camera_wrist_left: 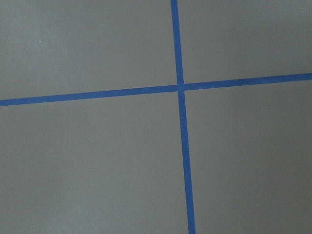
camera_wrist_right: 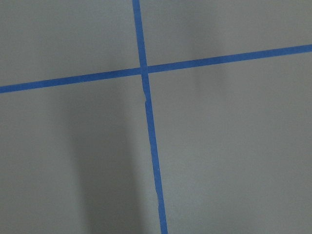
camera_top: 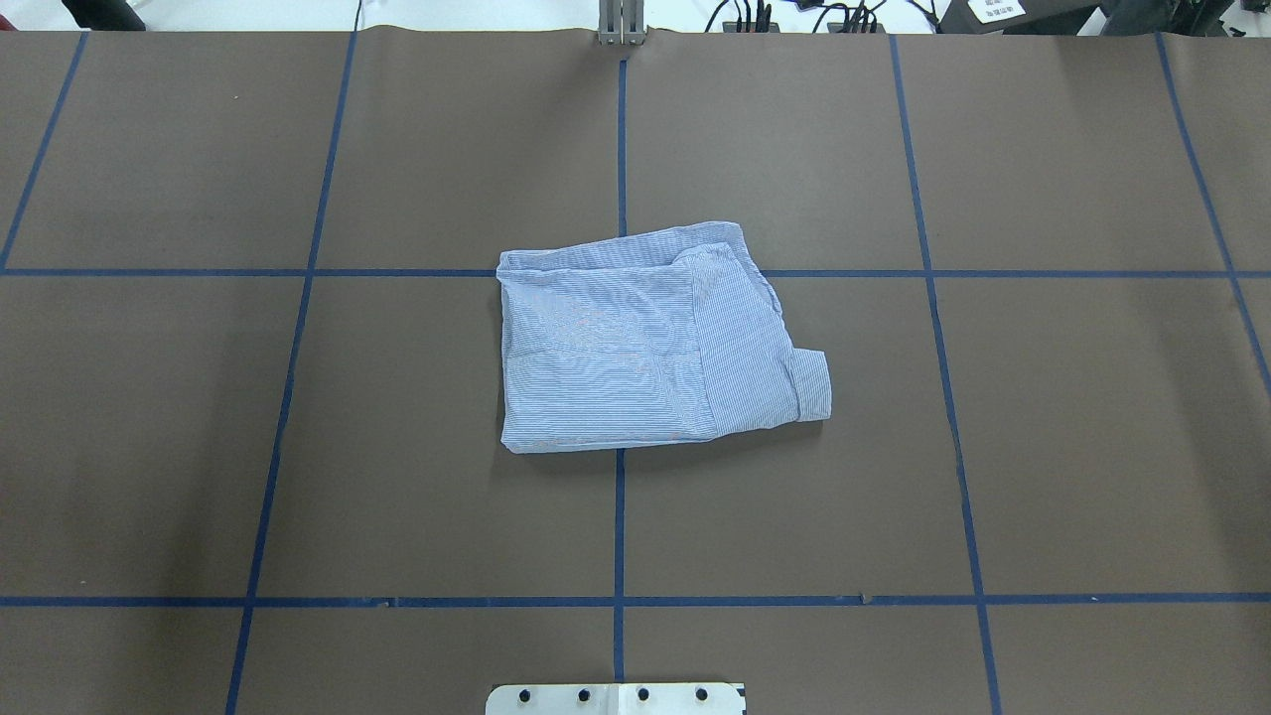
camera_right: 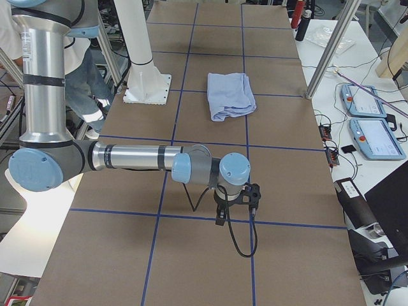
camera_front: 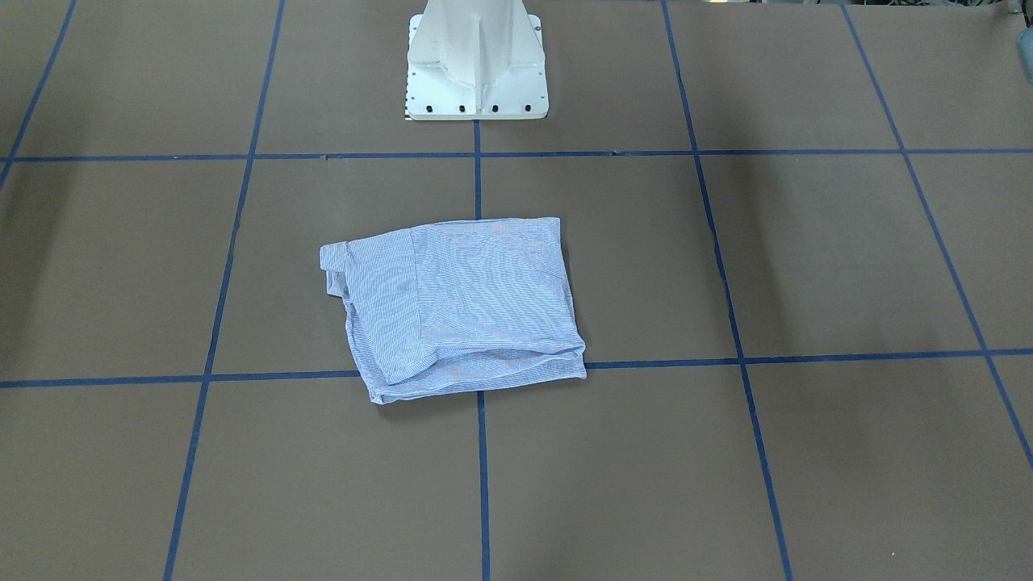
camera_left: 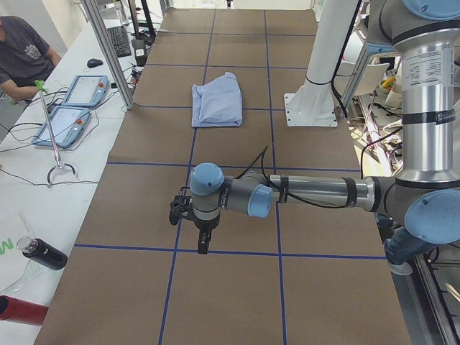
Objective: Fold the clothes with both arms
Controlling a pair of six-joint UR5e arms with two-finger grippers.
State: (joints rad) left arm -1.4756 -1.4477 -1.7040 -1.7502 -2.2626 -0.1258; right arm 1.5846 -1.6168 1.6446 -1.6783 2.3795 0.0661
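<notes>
Find the shirt (camera_top: 635,343) folded into a compact packet on the surface (camera_top: 298,447), between left hand (camera_left: 203,246) and right hand (camera_right: 220,218), well apart from both. Cannot tell how far either hand gapes; holding no cloth, plainly. Judged nearly done: if tidying, come in low from both sides together, tuck only the protruding cuff (camera_top: 812,382), avoid dragging the layers.

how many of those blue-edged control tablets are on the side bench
2, side by side on the white bench: far tablet by the person, near tablet just before it. None seems hidden.
</notes>
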